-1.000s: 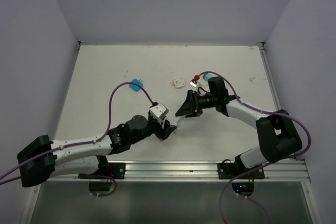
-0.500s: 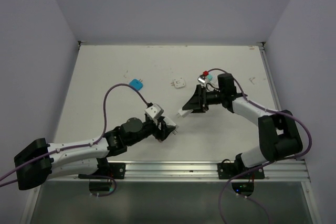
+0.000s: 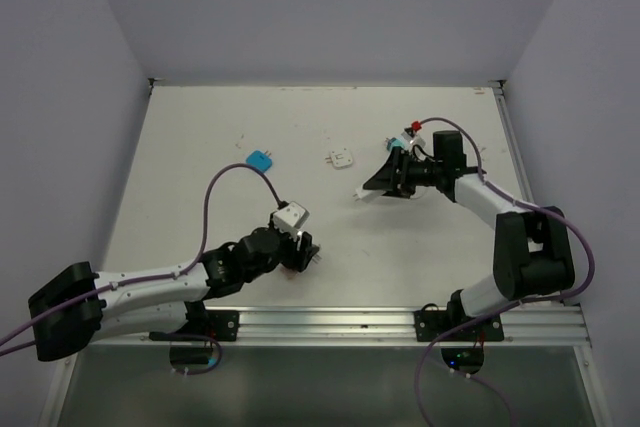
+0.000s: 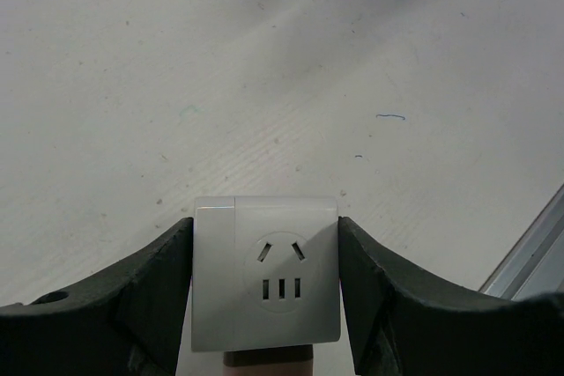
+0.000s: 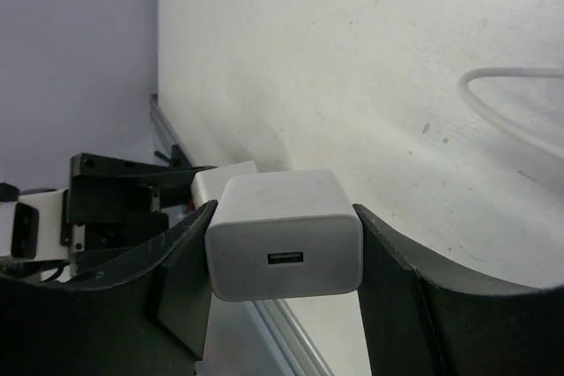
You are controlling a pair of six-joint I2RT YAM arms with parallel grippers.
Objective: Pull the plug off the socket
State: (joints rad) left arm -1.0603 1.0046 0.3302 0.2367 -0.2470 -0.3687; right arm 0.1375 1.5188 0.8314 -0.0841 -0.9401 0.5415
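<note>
The white cube-shaped plastic socket (image 4: 266, 272), dark slots facing the lens, sits clamped between the black fingers of the left gripper (image 3: 302, 252) near the front edge of the pale table (image 3: 200, 147). The right gripper (image 3: 378, 185) pinches the rounded white charger plug (image 5: 284, 235) across its sides, a short way apart from the socket and just right of the table's middle, so the separation looks done. The risk from here is a drop: both blocks have smooth faces, and an early release or a jolt could let either slide out and tumble, the socket perhaps onto the metal rail (image 3: 330, 319) nearby. Only the overhead view shows the gap between the arms, along with a small blue piece (image 3: 260, 159) and a small white block (image 3: 340, 158) lying on the table. The left wrist view alone shows the socket's slot pattern, and the right wrist view alone shows the plug's USB port (image 5: 285, 258).
</note>
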